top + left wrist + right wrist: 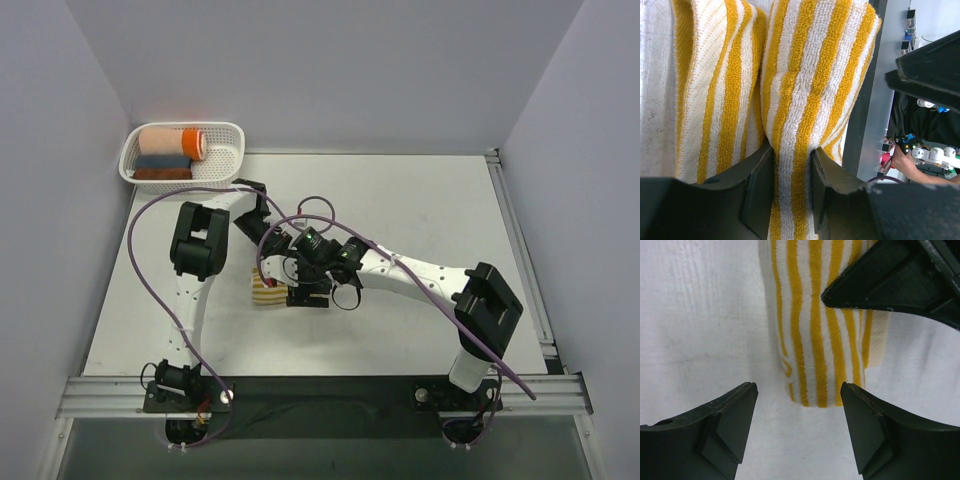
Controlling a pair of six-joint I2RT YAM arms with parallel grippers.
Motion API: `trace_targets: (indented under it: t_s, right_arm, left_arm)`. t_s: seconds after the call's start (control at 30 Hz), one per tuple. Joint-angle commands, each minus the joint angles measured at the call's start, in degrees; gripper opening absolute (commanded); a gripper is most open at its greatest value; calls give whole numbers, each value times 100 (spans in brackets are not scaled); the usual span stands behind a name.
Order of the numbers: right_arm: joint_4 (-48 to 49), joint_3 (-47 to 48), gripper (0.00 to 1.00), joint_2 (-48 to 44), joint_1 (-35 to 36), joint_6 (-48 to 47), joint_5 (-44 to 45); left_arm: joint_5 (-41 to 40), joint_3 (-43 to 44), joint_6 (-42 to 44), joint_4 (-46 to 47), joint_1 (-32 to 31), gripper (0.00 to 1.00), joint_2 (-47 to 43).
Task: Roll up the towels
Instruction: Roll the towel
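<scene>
The yellow-and-white striped towel (264,290) lies partly rolled on the table, mostly hidden under both grippers in the top view. My left gripper (792,185) is shut on a fold of the towel (805,90), with the cloth pinched between its fingers; it sits over the towel in the top view (274,268). My right gripper (797,410) is open and empty, a short way off the end of the rolled towel (815,335), with bare table between its fingers. It is beside the towel's right side in the top view (307,296). The end bands and lettering are hidden in the top view.
A white basket (226,160) at the back left holds a peach-and-orange roll (172,142), a grey-blue roll (160,161) and a reddish-brown roll (160,174). Purple cables (150,215) loop over the arms. Walls close in the table on three sides.
</scene>
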Motion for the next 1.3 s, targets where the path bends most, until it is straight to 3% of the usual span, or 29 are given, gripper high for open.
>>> trace_targets:
  t_s: [0.0,0.27,0.37,0.4,0.5,0.63,0.8,1.03,1.27]
  right_arm:
    - [855,-204,69,159,-11,-706,404]
    - [1173,-503,64,783,94,-945,16]
    - [806,-275,49,1055,42,-927,-202]
    - [673,-196,35,1126,7,-892,-282]
    - [-12,234,20,1373,-177,-603,-940]
    - [-716,630,11,1619,-494,-76,-1872]
    - [-1402,867,0,1786,-670,153,-2611]
    - [-2167,1508,0,2383,-1013,523,-3490]
    - [-2650,2176,0,3156,-1224,918,-3921]
  left_arm:
    - [-920,80,713,6,60,40,359]
    - [-876,-43,748,67,78,44,350]
    - [-823,-157,757,155,95,50,210]
    - [-779,-192,766,173,121,52,149]
    - [-551,-315,810,182,262,55,-115]
    - [-375,-465,880,120,508,55,-554]
    - [-182,-684,1020,50,1149,63,-1046]
    - [213,-974,995,120,2221,65,-2134]
    - [189,-2377,169,1955,3075,65,-4393]
